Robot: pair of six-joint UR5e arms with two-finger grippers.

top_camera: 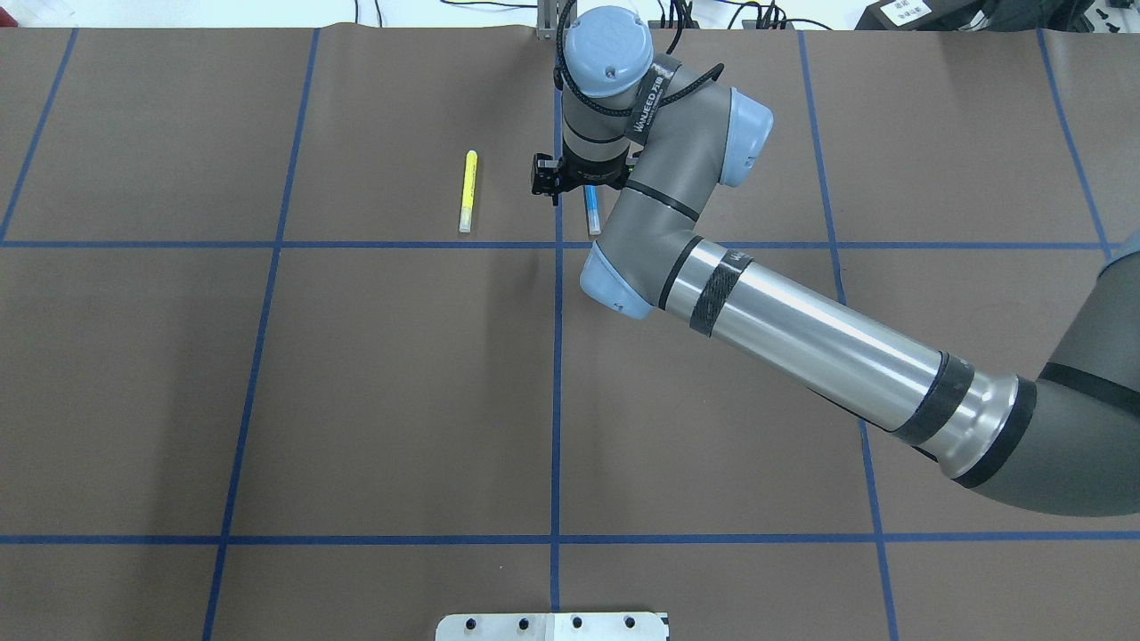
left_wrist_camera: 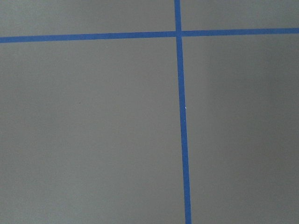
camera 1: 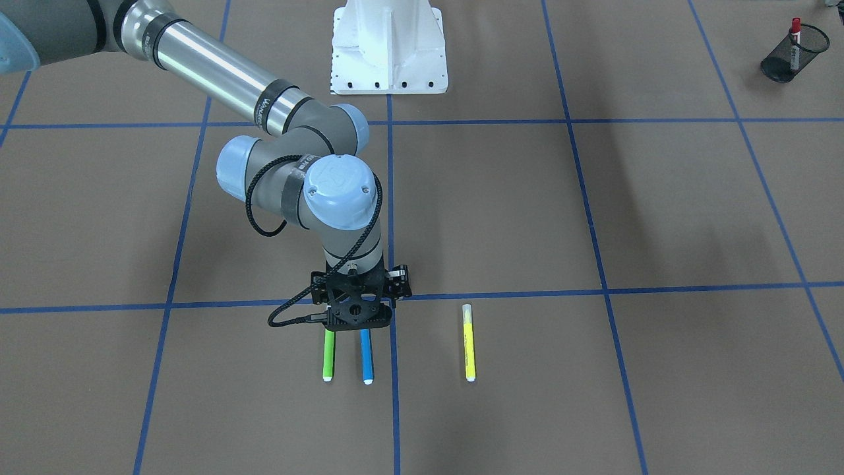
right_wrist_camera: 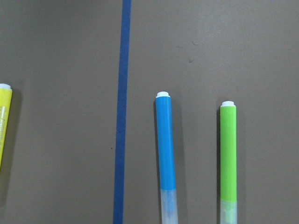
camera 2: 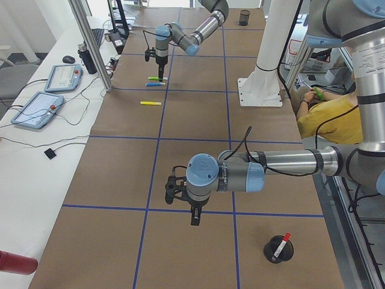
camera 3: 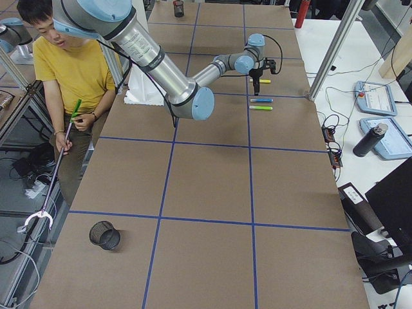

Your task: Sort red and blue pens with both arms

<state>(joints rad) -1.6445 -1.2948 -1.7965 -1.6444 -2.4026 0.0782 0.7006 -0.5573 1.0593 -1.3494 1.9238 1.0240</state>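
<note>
Risk: snagging lime-green marker [right_wrist_camera: 228,151], close at 3 o'clock of slim sky-blue marker [right_wrist_camera: 165,140], wrist view; black right end effector [camera 1: 358,315] open.

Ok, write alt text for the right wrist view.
A sky-blue marker and a lime-green marker lie parallel, not touching, on a brown table covering. A blue tape line runs to their left; a yellow marker is cut off at the left edge.
</note>
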